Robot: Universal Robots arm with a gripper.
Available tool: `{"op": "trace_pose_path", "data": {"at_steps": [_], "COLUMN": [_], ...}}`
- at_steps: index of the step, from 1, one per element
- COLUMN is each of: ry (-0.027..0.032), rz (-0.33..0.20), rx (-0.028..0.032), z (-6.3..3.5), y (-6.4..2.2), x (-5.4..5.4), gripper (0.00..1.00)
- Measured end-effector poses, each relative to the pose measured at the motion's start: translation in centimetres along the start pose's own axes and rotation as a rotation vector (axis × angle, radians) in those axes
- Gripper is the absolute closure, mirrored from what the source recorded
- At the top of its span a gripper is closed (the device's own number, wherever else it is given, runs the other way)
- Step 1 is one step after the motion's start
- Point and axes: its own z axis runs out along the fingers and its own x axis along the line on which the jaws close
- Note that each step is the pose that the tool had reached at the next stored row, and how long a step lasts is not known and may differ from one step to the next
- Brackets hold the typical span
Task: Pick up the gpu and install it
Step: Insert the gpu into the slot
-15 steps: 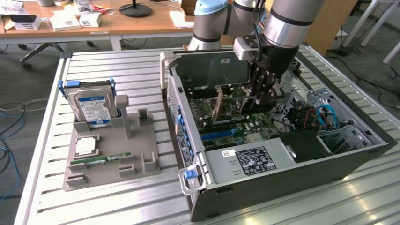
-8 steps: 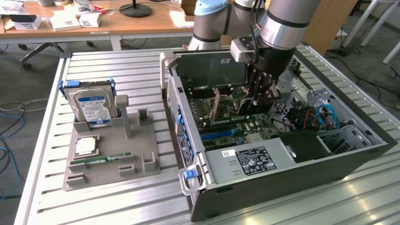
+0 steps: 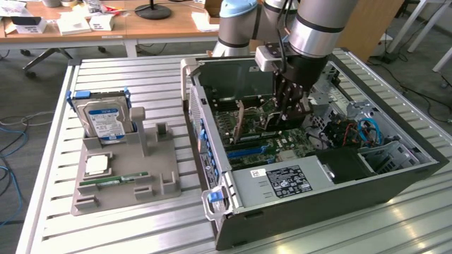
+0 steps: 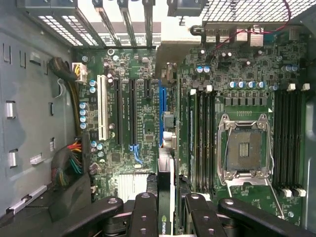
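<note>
1. Fingers (image 4: 144,212) are narrowly closed on the gpu (image 4: 164,195), clamping the thin card edge-on between them.
2. Held this way, the gpu is inside the open computer case (image 3: 310,196), over the motherboard (image 4: 256,197) and in line with a blue slot (image 4: 162,101). I cannot tell whether it is seated.
3. On the bench (image 3: 127,74), at the exterior view's left, a grey holder (image 3: 120,196) carries an upright hard drive (image 3: 105,120) and a green RAM stick (image 3: 113,181) lying flat.

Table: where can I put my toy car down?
The table is bare on the near side of the grey tray and beyond the hard drive. It is crowded inside the computer case, where the hand holds the gpu over the motherboard.
</note>
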Motion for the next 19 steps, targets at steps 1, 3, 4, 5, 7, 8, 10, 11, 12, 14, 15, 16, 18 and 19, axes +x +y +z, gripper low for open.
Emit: {"op": "trace_pose_path", "data": {"at_steps": [1,3,4,5,7,8,10,11,12,14,15,16,18,19], "ry": [-0.0001,-0.0002,-0.0002,-0.0003,-0.0006,-0.0004,-0.0004,-0.0003,-0.0003,-0.0002,-0.0002,-0.0002,-0.0001,-0.0001], "rz": [0.0,0.0,0.0,0.0,0.0,0.0,0.0,0.0,0.0,0.0,0.0,0.0,0.0,0.0], "rx": [0.0,0.0001,0.0001,0.0002,0.0003,0.0002,0.0002,0.0002,0.0002,0.0001,0.0001,0.0001,0.0001,0.0001], "z": [0.0,0.01,0.01,0.02,0.03,0.03,0.03,0.03,0.03,0.03,0.03,0.03,0.02,0.03], "y": [0.0,0.0,0.01,0.03,0.26,0.41,0.74,0.9,1.03,1.26,1.34,1.35,1.36,1.35], "x": [0.0,0.0,0.0,0.0,0.0,0.0,0.0,0.0,0.0,0.0,0.0,0.0,0.1,0.2], "gripper": [0.74,0.74,0.74,0.74,0.74,0.74,0.74,0.74,0.74,0.74,0.74,0.74,0.74,0.74]}}
